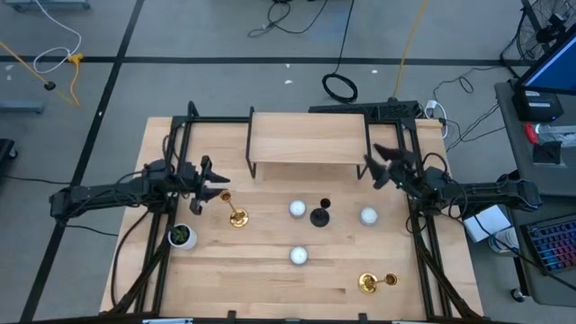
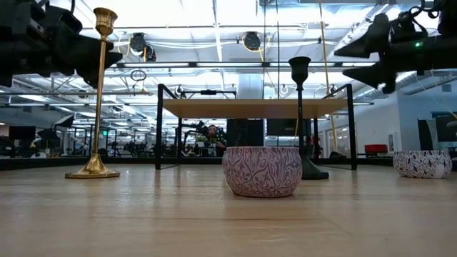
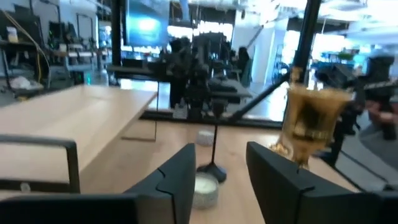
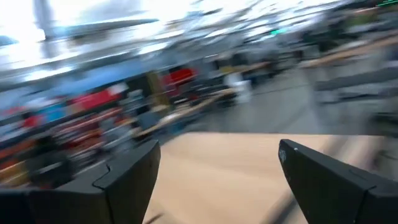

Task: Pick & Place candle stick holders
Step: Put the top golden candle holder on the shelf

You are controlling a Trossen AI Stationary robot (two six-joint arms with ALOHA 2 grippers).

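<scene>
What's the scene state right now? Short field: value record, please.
left pincer: open, beside the upright gold candlestick, not holding it
right pincer: open, empty, near the raised wooden shelf
black candlestick: upright, mid-table
second gold candlestick: upright, near the table's front right
white candles: three
potted plant: front left
shelf top: nothing on it

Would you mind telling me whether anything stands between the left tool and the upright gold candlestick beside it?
Nothing visible does. The left tool is open near the upright gold candlestick, with only bare table between them.
</scene>
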